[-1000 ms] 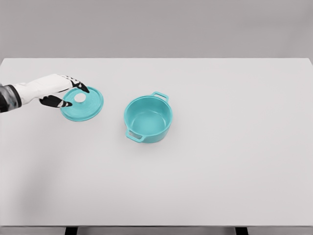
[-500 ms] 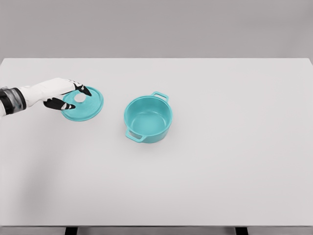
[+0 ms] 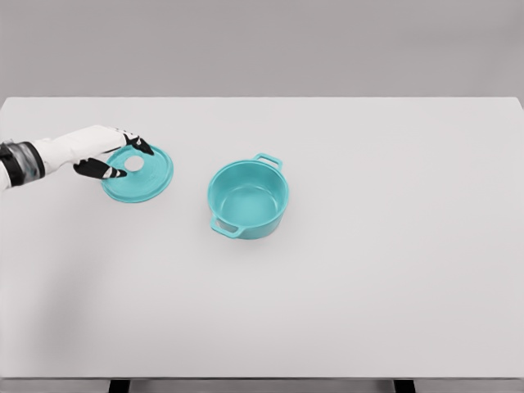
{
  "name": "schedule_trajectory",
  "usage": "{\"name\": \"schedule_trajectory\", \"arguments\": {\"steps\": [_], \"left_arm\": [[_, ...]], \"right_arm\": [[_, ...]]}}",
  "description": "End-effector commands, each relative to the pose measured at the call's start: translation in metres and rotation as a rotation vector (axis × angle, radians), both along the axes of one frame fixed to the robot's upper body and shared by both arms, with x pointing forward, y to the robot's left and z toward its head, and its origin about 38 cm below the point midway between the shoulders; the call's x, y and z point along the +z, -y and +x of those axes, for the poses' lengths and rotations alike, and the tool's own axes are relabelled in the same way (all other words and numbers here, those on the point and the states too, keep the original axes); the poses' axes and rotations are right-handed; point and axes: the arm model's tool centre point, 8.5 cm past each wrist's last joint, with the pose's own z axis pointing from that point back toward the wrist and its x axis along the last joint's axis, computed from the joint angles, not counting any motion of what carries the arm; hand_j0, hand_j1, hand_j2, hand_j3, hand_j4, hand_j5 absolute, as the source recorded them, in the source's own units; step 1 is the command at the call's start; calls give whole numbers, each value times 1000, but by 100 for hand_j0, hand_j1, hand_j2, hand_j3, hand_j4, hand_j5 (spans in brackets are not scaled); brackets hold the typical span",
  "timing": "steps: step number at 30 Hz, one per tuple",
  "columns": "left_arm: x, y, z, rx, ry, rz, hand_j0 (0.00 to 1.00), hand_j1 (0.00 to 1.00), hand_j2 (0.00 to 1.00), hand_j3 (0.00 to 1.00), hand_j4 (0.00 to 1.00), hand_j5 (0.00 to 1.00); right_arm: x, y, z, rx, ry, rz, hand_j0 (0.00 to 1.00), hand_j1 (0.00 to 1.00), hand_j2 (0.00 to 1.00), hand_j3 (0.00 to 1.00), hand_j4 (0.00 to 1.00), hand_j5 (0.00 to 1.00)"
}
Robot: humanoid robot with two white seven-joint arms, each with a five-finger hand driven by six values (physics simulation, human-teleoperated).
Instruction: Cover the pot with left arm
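Head view: left hand reaching in from the left edge, dark fingertips spread open near the white knob of the teal lid, not yet gripping it. Lid on the table, well left of the open pot.

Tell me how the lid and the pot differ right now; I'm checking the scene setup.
The lid is a flat disc with a white knob; the pot is deep, open and empty, with two side handles. The left hand is at the lid's knob; nothing touches the pot. Both are teal and sit apart on the table.
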Motion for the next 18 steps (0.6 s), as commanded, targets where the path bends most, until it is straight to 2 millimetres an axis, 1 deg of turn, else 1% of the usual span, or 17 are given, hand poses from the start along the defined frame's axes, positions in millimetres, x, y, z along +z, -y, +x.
{"name": "schedule_trajectory", "arguments": {"steps": [1, 7, 9, 12, 14, 15, 17, 18], "left_arm": [[-6, 1, 1, 9, -15, -7, 71, 71, 71, 71, 71, 71], [-11, -1, 1, 21, -29, -10, 71, 71, 71, 71, 71, 71], [-16, 2, 2, 22, -39, -20, 71, 71, 71, 71, 71, 71], [-16, -1, 5, 33, -44, -20, 71, 71, 71, 71, 71, 71], [-16, 5, 7, 26, -42, -17, 71, 71, 71, 71, 71, 71], [-14, 5, 8, 26, -36, -13, 71, 71, 71, 71, 71, 71], [-16, 4, 8, 30, -43, -14, 71, 71, 71, 71, 71, 71], [-17, 7, 9, 28, -45, -18, 71, 71, 71, 71, 71, 71]], "right_arm": [[0, 0, 0, 0, 0, 0, 100, 100, 100, 100, 100, 100], [0, 0, 0, 0, 0, 0, 100, 100, 100, 100, 100, 100], [0, 0, 0, -1, 0, 0, 100, 100, 100, 100, 100, 100], [0, 0, 0, 0, 0, 0, 100, 100, 100, 100, 100, 100], [0, 0, 0, -1, 0, 0, 100, 100, 100, 100, 100, 100], [0, 0, 0, 0, 0, 0, 100, 100, 100, 100, 100, 100], [0, 0, 0, 0, 0, 0, 100, 100, 100, 100, 100, 100], [0, 0, 0, 1, 1, 0, 100, 100, 100, 100, 100, 100]]}}
